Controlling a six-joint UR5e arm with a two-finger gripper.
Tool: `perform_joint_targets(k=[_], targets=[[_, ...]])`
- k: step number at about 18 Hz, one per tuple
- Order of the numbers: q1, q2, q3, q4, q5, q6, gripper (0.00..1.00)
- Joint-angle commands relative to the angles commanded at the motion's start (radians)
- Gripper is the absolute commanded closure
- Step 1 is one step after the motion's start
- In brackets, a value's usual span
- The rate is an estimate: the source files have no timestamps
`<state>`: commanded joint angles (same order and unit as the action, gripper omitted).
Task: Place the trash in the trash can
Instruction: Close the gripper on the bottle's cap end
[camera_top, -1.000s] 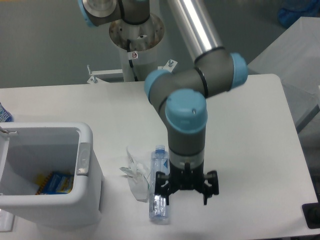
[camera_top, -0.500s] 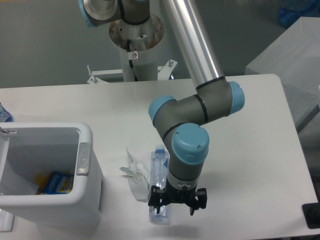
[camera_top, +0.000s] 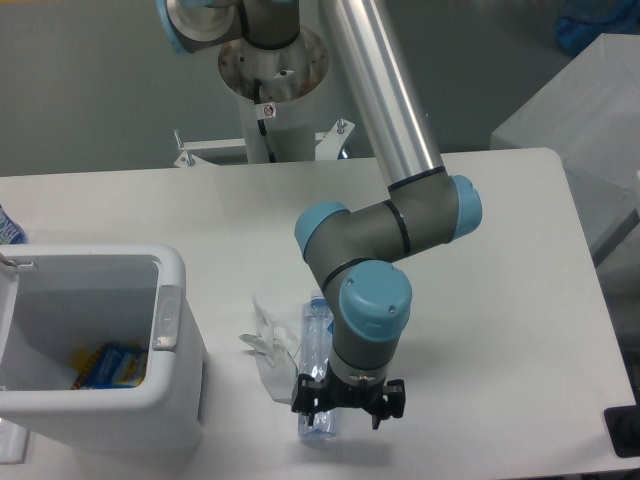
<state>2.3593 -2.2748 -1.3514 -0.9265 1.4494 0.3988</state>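
Note:
A clear crinkled plastic bottle (camera_top: 315, 345) with a blue cap lies on the white table, its cap end pointing toward the back of the table. A crumpled white wrapper (camera_top: 268, 350) lies right beside it on its left. My gripper (camera_top: 345, 400) hangs open just above the table over the bottle's lower end, one finger over the bottle's left side and the other to its right. The bottle's lower part is partly hidden behind the gripper. The trash can (camera_top: 170, 270), a large white bin with a grey tab, stands at the left.
Inside the bin lies a blue and yellow packet (camera_top: 110, 365). The arm's base column (camera_top: 272, 70) stands at the back of the table. A dark object (camera_top: 625, 432) sits at the table's front right corner.
The gripper has shifted left and slightly toward the front, from beside the bottle to over its lower end. The bottle and wrapper have not moved.

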Motion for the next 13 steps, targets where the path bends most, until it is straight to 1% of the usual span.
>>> perform_joint_targets(k=[2, 7, 13], targets=[[-0.017, -0.003, 0.001, 0.0, 0.011, -0.003, 0.0], [-0.023, -0.008, -0.003, 0.0, 0.012, -0.011, 0.0], [-0.031, -0.035, -0.003, 0.003, 0.017, -0.012, 0.0]])
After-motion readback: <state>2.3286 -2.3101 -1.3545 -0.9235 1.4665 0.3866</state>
